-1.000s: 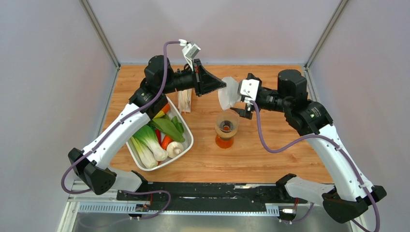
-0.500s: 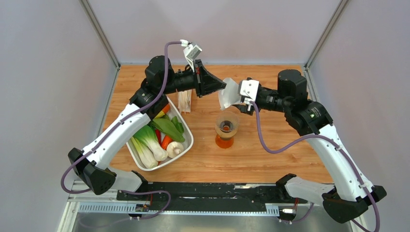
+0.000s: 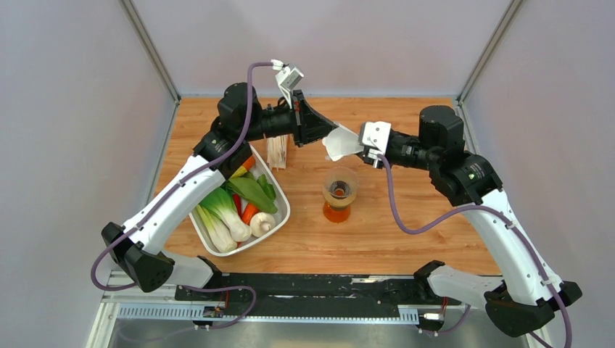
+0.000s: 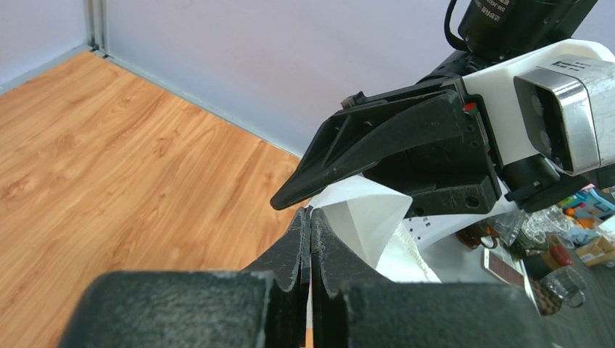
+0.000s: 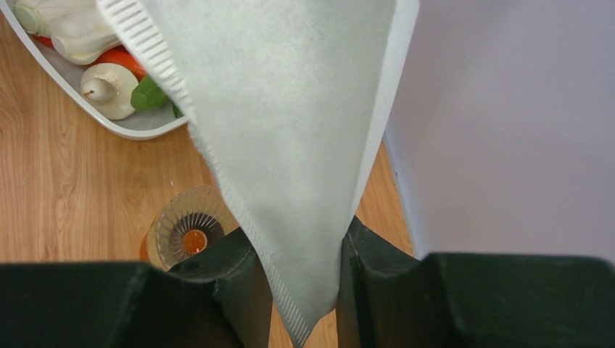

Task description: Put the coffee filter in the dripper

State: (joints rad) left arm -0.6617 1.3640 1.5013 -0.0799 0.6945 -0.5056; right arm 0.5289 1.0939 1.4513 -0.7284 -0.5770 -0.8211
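Top external: coffee filter [image 3: 339,143], airborne between both arms, above and behind the dripper [image 3: 340,185]. Long axis runs from the right gripper [image 3: 357,149] towards the left gripper [image 3: 333,131].
Right wrist: narrow tip pinched between the right fingers [image 5: 243,264], fan widening away from the camera. White fibrous paper, crimped seam along one edge.
Left wrist: left gripper's jaws closed tight on the filter's rim, mouth partly spread.
Dripper: clear ribbed cone, upright on wooden table [image 3: 406,225].

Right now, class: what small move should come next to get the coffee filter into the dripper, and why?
Probably open the left fingers: both pairs pinch the coffee filter in mid-air, the right fingers hold its tip, and the dripper stands empty below.
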